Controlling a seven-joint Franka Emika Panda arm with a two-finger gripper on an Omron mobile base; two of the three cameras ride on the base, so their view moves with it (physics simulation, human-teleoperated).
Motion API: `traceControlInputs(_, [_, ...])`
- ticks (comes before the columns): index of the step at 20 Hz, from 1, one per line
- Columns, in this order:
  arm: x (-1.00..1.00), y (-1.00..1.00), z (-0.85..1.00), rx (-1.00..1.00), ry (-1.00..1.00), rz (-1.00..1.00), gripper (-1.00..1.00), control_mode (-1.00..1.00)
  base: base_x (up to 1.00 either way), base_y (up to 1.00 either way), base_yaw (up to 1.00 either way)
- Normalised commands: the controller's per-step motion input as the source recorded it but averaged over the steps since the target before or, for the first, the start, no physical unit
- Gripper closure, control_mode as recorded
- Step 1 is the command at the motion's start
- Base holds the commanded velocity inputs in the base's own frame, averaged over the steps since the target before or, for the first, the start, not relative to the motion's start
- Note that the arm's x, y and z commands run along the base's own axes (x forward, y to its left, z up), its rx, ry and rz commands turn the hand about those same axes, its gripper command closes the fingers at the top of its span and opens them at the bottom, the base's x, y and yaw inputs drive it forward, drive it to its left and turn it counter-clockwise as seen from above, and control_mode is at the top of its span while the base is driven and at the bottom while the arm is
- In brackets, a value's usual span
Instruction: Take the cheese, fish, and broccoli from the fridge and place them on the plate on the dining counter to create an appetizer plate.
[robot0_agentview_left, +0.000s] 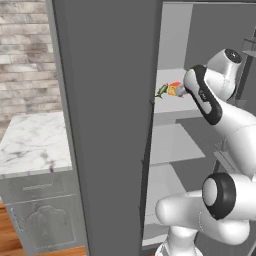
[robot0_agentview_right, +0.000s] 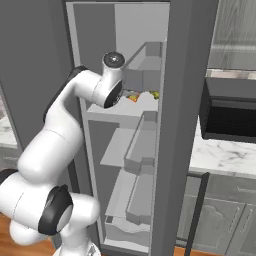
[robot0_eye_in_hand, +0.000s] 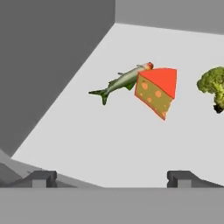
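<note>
Orange-red cheese (robot0_eye_in_hand: 157, 91) sat on the pale upper shelf (robot0_eye_in_hand: 109, 144) of the fridge (robot0_agentview_left: 107, 125), a holed wedge with its red face up. Fish (robot0_eye_in_hand: 122, 82) lay just behind it and seemed to touch it, tail toward the left of the hand view, head showing just above the cheese's top corner, so its long axis ran diagonally across the shelf. Broccoli (robot0_eye_in_hand: 212, 87) stood apart to the right, cut off by the frame edge.

Pincer (robot0_eye_in_hand: 111, 177) was released, tips spread wide, nothing between them, well short of the food near the shelf's front edge. Cheese lay ahead and a little right of the midline; fish ahead, slightly left and further back. Only one arm, reaching in past the open dark-grey door.

Room: bare shelf between tips and cheese, free to advance. Grey side wall (robot0_eye_in_hand: 48, 65) closed in on the left, back wall beyond the items. From the right base view the wrist (robot0_agentview_right: 112, 85) sat at the shelf mouth with door bins (robot0_agentview_right: 145, 65) beside it, so sideways swing looked tight. Likely the cheese gets taken first as the nearest item; its sloped faces could slip. No plate or dining bench in sight; nothing moved over yet.
</note>
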Motion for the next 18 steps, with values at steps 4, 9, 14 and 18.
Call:
traceControlInputs(4, [0.27,-0.10,-0.11,0.00,0.00,0.06,-1.00,-1.00,0.00,0.00,0.00])
traceControlInputs(9, [0.20,-0.22,-0.15,0.00,0.00,0.07,-1.00,-1.00,0.00,0.00,0.00])
traceControlInputs(14, [0.20,-0.12,-0.02,0.00,0.05,0.05,-1.00,-1.00,0.00,0.00,0.00])
traceControlInputs(18, [0.29,0.00,-0.03,0.00,0.09,0.05,-1.00,-1.00,0.00,0.00,0.00])
